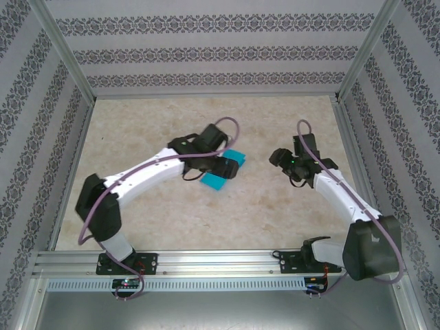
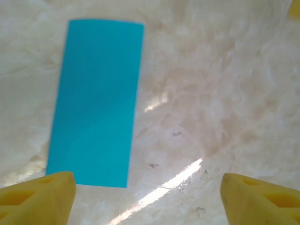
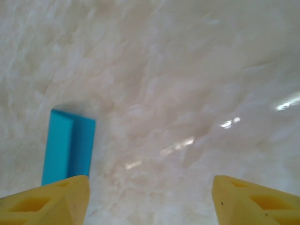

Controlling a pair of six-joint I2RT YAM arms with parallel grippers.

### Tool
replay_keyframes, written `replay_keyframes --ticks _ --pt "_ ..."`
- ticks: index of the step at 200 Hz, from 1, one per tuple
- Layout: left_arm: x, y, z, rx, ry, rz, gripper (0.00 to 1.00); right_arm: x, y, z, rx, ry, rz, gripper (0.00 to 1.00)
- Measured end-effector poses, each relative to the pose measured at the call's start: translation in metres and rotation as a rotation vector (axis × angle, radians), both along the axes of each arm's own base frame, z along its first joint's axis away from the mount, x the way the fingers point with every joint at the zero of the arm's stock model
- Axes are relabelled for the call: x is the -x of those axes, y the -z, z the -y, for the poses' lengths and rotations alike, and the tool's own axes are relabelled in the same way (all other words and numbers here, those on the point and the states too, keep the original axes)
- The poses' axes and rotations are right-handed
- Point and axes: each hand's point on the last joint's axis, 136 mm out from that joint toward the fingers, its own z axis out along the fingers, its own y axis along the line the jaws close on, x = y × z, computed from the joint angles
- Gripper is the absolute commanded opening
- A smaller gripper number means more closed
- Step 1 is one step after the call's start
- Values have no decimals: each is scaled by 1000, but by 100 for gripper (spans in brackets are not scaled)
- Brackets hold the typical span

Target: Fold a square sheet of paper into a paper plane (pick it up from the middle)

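Observation:
The square sheet of paper [image 1: 214, 181] is bright teal and lies flat on the table, folded into a long narrow rectangle. In the left wrist view the paper [image 2: 93, 103] sits ahead and to the left, its near corner beside my left yellow fingertip [image 2: 42, 197]. My left gripper [image 2: 147, 197] is open with the paper's near end and bare table between its fingers. From above, the left gripper [image 1: 223, 165] hovers over the paper and hides its middle. My right gripper [image 1: 278, 159] stands to the paper's right, apart from it. It is open [image 3: 150, 201], with the paper [image 3: 68, 147] at the far left.
The marbled beige tabletop [image 1: 275, 206] is bounded by patterned walls and an aluminium frame [image 1: 206, 261] along the near edge. Bare table lies between the two grippers and in front of the paper.

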Motion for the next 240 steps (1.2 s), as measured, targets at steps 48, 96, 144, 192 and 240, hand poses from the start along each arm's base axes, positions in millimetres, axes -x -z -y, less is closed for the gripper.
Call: replay_keyframes --ticks 48,96,144,192,240 --pt "-24 50 -98 66 -331 -112 77 -14 -3 -125 -37 -302 21 39" --pt "-15 84 -132 97 -476 -227 62 -27 28 -235 -121 -502 -27 25" --pt "-17 89 -142 124 -528 -256 58 -22 71 -261 -121 -581 -129 23" --pt "-17 93 -136 143 -518 -280 56 -4 88 -256 -83 -687 -196 23" --pt "-16 99 -128 172 -491 -316 52 27 100 -242 -26 -864 -262 24"
